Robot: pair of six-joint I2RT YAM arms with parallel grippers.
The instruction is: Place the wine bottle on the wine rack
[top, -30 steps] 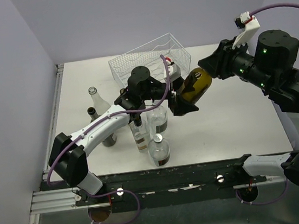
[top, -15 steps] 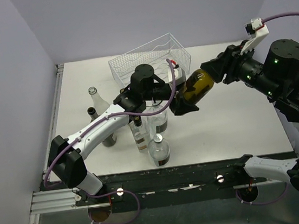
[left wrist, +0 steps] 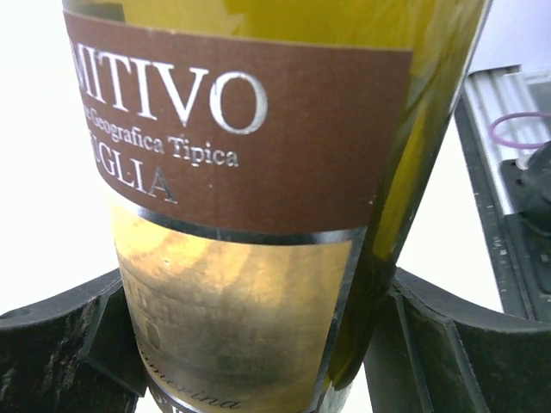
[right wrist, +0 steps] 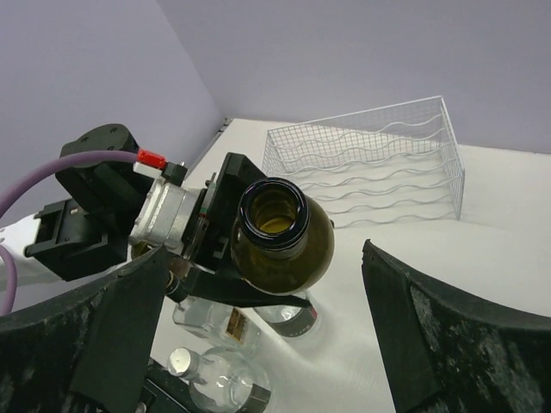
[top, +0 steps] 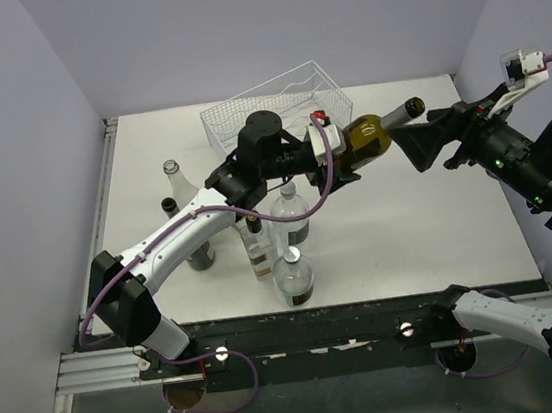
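top: bottle (top: 364, 141) in air, level, just beside rack (top: 244, 112); left jaws grip its body | left wrist: label (left wrist: 232, 129) between jaws; glass likely heavy, slippery, fragile, so hold mid-body | right wrist: right jaws open, not touching neck (right wrist: 274, 211)

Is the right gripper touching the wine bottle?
Apart. Right wrist view: the bottle sits between the sides of the open right gripper, with table showing on both sides.
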